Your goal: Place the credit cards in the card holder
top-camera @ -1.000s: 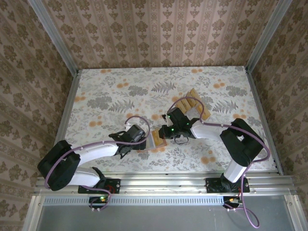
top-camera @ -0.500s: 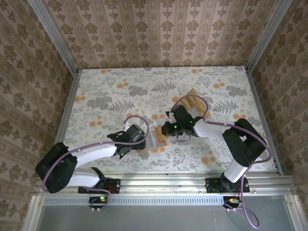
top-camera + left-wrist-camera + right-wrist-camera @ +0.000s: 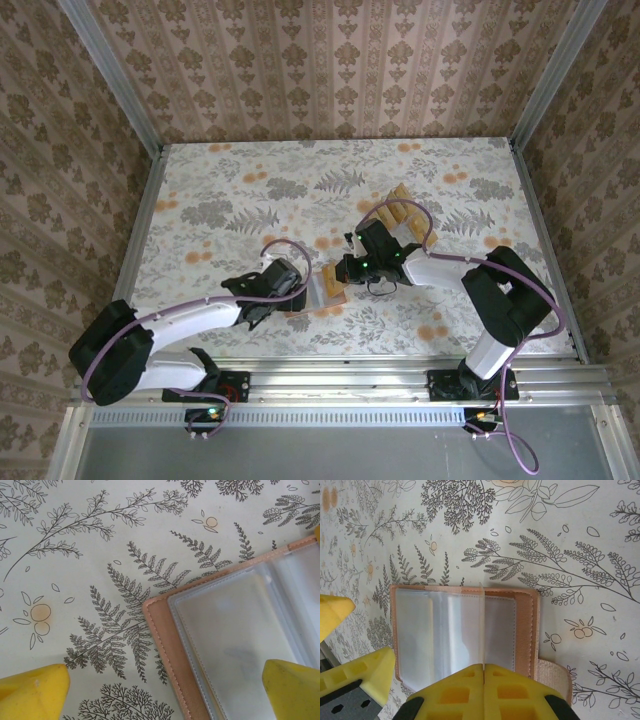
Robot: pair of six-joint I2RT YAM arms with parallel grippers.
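The right arm (image 3: 440, 268) has edged right, the right gripper (image 3: 484, 669) pinched shut at the card holder (image 3: 325, 290) lying lower middle, the left gripper (image 3: 162, 695) spread wide beside it, the credit cards (image 3: 405, 220) upper right partly hidden by a cable (image 3: 392, 204).

The tabletop (image 3: 230, 190) carries a pale cover printed with grey ferns and orange blossoms. Damask-patterned walls (image 3: 330, 70) enclose three sides.
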